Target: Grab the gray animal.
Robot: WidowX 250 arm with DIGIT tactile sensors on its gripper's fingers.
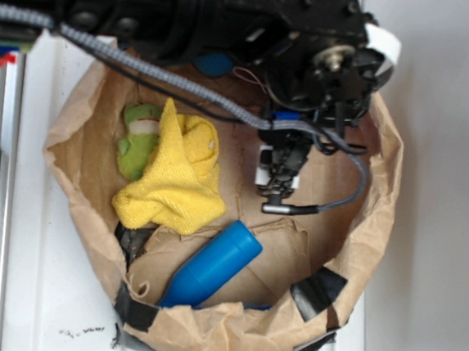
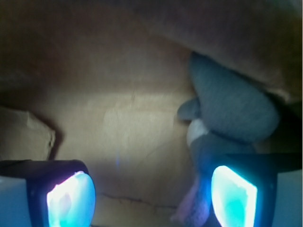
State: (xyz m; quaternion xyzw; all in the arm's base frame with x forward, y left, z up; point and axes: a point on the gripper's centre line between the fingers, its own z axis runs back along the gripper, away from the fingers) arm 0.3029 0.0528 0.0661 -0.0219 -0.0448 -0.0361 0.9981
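The gray animal shows only in the wrist view, at the right against the brown paper wall, with a white patch below its rounded gray body. One limp end of it hangs down just inside the right fingertip. My gripper is open, its glowing pads wide apart, with bare paper floor between them. In the exterior view the gripper hangs over the right half of the paper bag, and the arm hides the gray animal there.
A green plush toy lies at the left under a yellow cloth. A blue cylinder rests at the front. A teal ball peeks out by the arm at the back. Raised paper walls ring everything.
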